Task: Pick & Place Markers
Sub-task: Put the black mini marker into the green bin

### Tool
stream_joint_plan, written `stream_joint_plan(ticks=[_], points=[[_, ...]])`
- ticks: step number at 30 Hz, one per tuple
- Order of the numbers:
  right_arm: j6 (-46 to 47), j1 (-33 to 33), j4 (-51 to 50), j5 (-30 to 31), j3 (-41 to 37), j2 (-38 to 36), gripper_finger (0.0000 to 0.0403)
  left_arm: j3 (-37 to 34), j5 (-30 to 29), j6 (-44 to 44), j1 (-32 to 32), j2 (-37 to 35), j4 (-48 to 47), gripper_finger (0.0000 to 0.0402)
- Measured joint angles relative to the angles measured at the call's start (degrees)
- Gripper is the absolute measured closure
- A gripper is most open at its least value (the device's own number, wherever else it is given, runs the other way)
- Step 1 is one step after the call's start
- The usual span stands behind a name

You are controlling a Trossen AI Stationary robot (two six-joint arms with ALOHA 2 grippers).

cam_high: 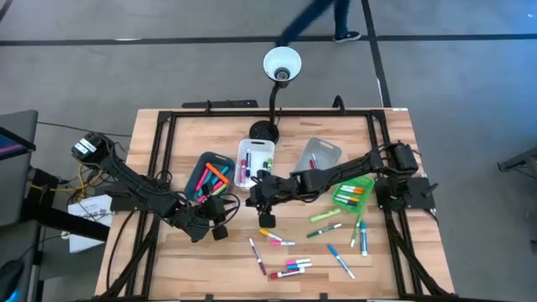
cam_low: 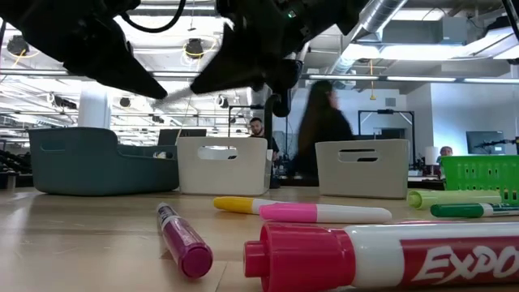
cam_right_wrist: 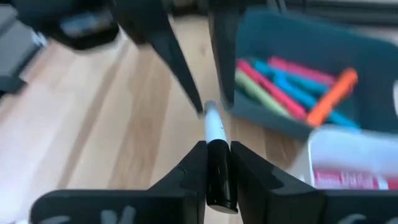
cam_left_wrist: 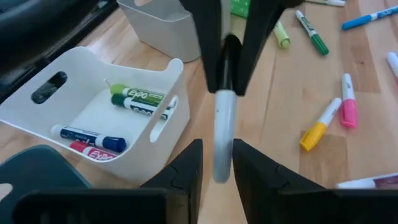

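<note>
"EXPO" runs in white capitals along the red-labelled marker (cam_low: 389, 258) at lower right of my bench-level view; "EXPO" also reads on the green marker (cam_left_wrist: 138, 96) inside the white bin (cam_left_wrist: 37, 109) at left.

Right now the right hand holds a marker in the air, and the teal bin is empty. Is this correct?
Not quite. The right hand does hold a marker in the air, but the teal bin is not empty: several coloured markers lie in it, as the right wrist view shows.
</note>
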Motion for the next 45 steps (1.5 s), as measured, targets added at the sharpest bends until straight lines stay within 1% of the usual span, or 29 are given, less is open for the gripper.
stream_joint_plan(ticks=[3,5,7,10,13,16,18,20,24,27,30,33,37,40,45], points=[[2.6,0.1,-5.1,1.8,0.0,-0.4,0.0365,0.0,-0.3,0.0,0.0,0.0,0.0,0.0314],[5.2,0.1,-9.0,2.0,0.0,-1.5,0.0367,0.0,-0.3,-0.1,0.0,0.0,0.0,0.0314],[8.2,0.1,-13.7,2.5,0.0,-3.3,0.0366,0.0,-0.3,-0.2,0.0,0.0,0.0,0.0314],[13.4,0.4,-20.6,4.7,0.0,-6.9,0.0351,0.0,-0.2,-0.2,0.0,0.0,0.1,0.0314],[18.9,1.8,-30.3,9.7,0.0,-11.5,0.0346,0.0,-0.1,-0.9,0.0,0.0,0.2,0.0314],[26.3,4.3,-42.5,17.1,0.0,-16.3,0.0356,0.0,0.2,-2.4,0.0,0.0,0.2,0.0314],[32.9,6.5,-51.8,21.9,0.0,-19.3,0.0364,0.0,0.7,-3.5,0.0,0.0,0.2,0.0314],[41.6,9.2,-60.3,24.9,-0.1,-21.8,0.0367,0.0,1.5,-4.2,0.0,0.0,0.2,0.0314],[60.0,16.0,-69.9,28.9,-3.7,-26.0,0.0354,0.0,3.6,-6.2,-0.1,0.0,0.2,0.0314],[75.7,20.9,-76.9,30.7,-8.1,-28.4,0.0348,0.0,4.2,-6.3,-0.1,0.0,0.2,0.0314],[89.9,24.1,-83.0,30.6,-13.5,-30.2,0.0354,0.0,4.2,-6.3,-0.1,0.0,0.2,0.0314],[100.1,25.4,-84.0,27.0,-18.9,-32.8,0.0363,0.0,4.2,-6.2,-0.1,0.0,0.2,0.0314],[105.6,25.6,-81.2,22.3,-24.0,-35.3,0.0361,0.0,4.2,-6.1,-0.1,0.0,0.2,0.0314],[106.4,25.2,-78.7,21.3,-26.6,-36.0,0.0349,0.0,3.5,-6.1,-0.1,0.0,0.2,0.0314],[102.1,23.6,-72.8,21.2,-29.5,-35.1,0.0343,0.0,3.4,-6.0,0.0,0.0,0.2,0.0314]])
